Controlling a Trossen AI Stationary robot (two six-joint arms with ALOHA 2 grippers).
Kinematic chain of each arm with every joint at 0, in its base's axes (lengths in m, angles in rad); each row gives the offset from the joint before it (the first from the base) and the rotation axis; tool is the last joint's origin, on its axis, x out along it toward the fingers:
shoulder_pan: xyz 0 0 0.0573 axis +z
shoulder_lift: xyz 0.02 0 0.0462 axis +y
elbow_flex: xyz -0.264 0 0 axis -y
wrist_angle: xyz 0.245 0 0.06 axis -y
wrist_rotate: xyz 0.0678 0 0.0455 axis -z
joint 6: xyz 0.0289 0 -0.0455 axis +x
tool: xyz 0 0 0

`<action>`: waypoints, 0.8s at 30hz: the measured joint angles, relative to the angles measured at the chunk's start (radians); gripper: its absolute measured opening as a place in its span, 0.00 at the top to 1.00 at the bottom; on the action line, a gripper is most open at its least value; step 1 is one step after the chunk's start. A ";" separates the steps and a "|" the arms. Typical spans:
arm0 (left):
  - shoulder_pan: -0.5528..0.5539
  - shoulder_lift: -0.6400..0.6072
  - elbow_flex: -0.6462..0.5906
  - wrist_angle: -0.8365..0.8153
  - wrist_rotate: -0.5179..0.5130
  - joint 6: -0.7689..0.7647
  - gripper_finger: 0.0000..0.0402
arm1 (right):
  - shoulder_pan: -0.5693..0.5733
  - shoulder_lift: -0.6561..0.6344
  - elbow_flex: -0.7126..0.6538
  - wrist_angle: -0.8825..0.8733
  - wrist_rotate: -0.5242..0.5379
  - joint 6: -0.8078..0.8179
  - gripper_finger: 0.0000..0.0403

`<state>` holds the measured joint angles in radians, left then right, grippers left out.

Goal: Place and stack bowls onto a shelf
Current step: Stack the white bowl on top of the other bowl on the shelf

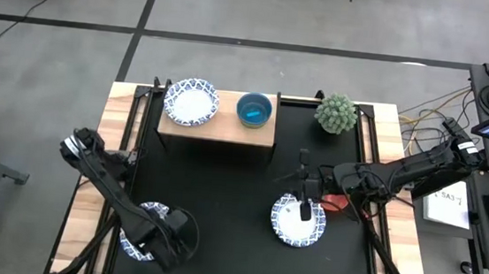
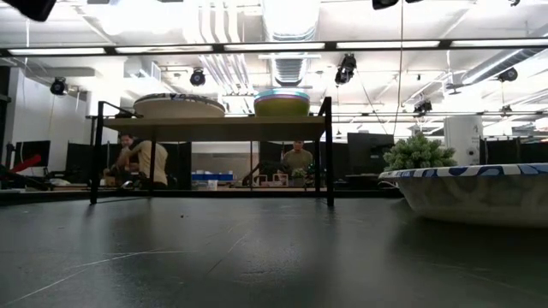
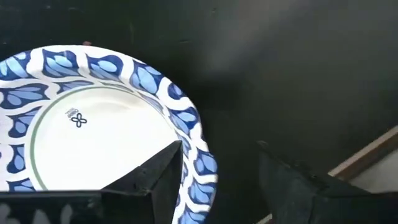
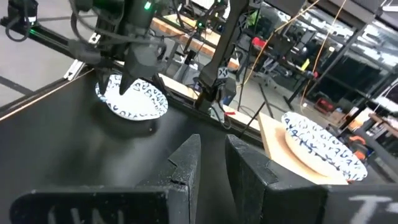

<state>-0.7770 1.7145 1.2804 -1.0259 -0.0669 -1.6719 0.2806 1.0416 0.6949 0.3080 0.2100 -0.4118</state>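
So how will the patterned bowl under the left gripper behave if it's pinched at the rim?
The patterned bowl looks like thin paper: probably light, its rim likely flexing. Being wide and shallow, it should slide rather than tip under the left gripper.

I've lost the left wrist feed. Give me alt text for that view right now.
The left end effector hangs with its fingers apart astride the rim of a wide shallow white bowl with a blue leaf-patterned rim, one finger inside, one outside. The bowl sits on the black tabletop, whose light wooden edge shows nearby.
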 joint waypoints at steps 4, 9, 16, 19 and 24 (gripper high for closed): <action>-0.014 0.036 0.000 -0.004 -0.003 -0.016 0.59 | 0.000 0.000 0.000 0.021 0.000 -0.024 0.84; -0.028 0.073 0.000 -0.005 -0.036 -0.039 0.63 | 0.000 0.000 0.000 0.027 0.000 -0.036 0.84; -0.028 0.078 -0.066 0.002 -0.019 -0.040 0.68 | 0.000 0.000 0.000 0.028 0.000 -0.035 0.84; -0.030 0.078 -0.070 0.006 -0.019 -0.031 0.72 | 0.000 0.000 0.000 0.028 0.000 -0.035 0.84; -0.030 0.074 -0.071 -0.003 -0.019 0.004 0.86 | 0.000 0.000 0.000 0.028 0.000 -0.034 0.84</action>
<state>-0.8066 1.7888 1.2098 -1.0288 -0.0860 -1.6684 0.2806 1.0416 0.6952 0.3363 0.2104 -0.4461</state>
